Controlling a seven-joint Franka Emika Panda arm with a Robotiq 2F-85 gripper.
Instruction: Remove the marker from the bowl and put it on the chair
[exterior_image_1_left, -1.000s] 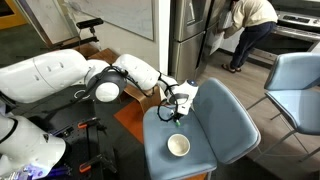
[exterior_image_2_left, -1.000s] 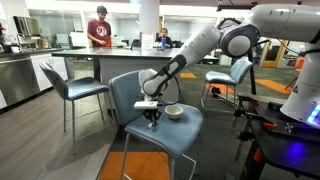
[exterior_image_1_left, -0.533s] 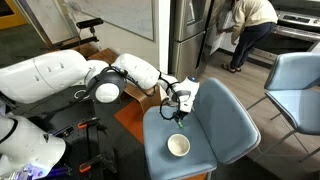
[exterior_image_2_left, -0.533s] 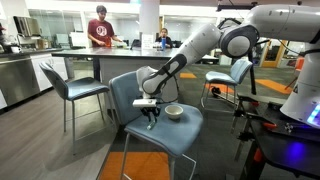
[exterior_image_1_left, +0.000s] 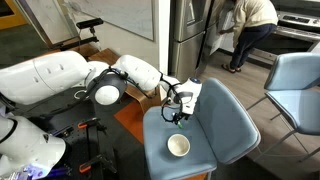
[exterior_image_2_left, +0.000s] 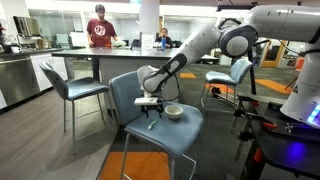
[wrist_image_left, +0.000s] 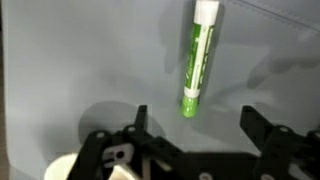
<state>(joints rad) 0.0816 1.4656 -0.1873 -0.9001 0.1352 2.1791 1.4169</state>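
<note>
Marker (wrist_image_left: 200, 58) lay flat on chair (wrist_image_left: 80, 60) seat, apart from bowl (exterior_image_1_left: 178, 146). Gripper (wrist_image_left: 194, 116) hung open and empty, jaws spread, just beside marker.

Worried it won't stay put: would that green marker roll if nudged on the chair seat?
Likely: the marker looks round and smooth, so a sideways nudge could roll it. The padded chair probably slows it. Thin and straight, it seems stiff, light.

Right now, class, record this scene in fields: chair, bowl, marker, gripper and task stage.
chair: blue-grey, padded seat
bowl: upright on the chair seat, looks empty
marker: green, lying flat on the seat, outside the bowl
gripper: open, over the marker, not gripping it
task stage: marker looks placed
</note>
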